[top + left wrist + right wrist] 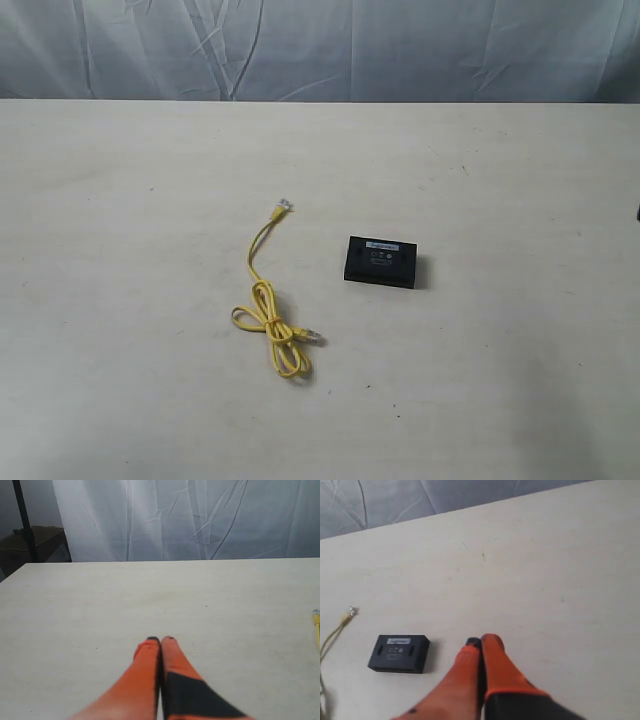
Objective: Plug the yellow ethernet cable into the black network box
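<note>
On the tabletop [120,200] I see the box [381,261] near the middle. It looks flat and light, so I expect it to slide unless pinned. The cable [265,300] lies apart to its left, limp and knotted. I'd pinch just behind the free plug [284,207]. The left gripper [160,640] and right gripper [481,641] have jaws together, empty.
</note>
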Available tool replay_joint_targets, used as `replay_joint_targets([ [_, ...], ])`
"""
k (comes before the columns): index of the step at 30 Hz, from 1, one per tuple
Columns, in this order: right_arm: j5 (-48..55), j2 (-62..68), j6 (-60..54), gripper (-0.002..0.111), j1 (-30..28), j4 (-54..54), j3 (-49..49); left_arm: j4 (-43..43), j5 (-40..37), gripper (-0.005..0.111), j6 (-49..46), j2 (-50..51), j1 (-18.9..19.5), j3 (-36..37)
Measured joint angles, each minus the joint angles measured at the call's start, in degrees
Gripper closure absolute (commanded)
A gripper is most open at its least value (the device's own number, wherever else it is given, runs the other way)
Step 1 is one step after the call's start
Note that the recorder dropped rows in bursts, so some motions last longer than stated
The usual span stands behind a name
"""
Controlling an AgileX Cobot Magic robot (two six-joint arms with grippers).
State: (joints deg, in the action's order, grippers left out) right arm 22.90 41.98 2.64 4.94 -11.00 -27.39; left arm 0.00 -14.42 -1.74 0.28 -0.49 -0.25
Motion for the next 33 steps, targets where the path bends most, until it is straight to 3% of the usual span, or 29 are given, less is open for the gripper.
replay_joint_targets([
  [5,-1.99,11.22,0.12,0.109,0.59,-8.58,-3.12,0.00,0.00,0.107,0.00,0.00,0.00,0.00],
  [8,-1.62,19.55,0.03,0.109,3.99,-9.72,-7.92,0.00,0.00,0.107,0.00,0.00,0.00,0.00],
  [20,2.28,57.36,0.10,0.109,28.22,-9.76,-40.06,0.00,0.00,0.107,0.00,0.00,0.00,0.00],
  [29,21.60,83.07,24.13,0.107,35.79,7.55,-71.87,0.00,0.00,0.107,0.00,0.00,0.00,0.00],
  [33,24.68,88.74,30.74,0.088,36.56,9.50,-78.80,0.00,0.00,0.107,0.00,0.00,0.00,0.00],
])
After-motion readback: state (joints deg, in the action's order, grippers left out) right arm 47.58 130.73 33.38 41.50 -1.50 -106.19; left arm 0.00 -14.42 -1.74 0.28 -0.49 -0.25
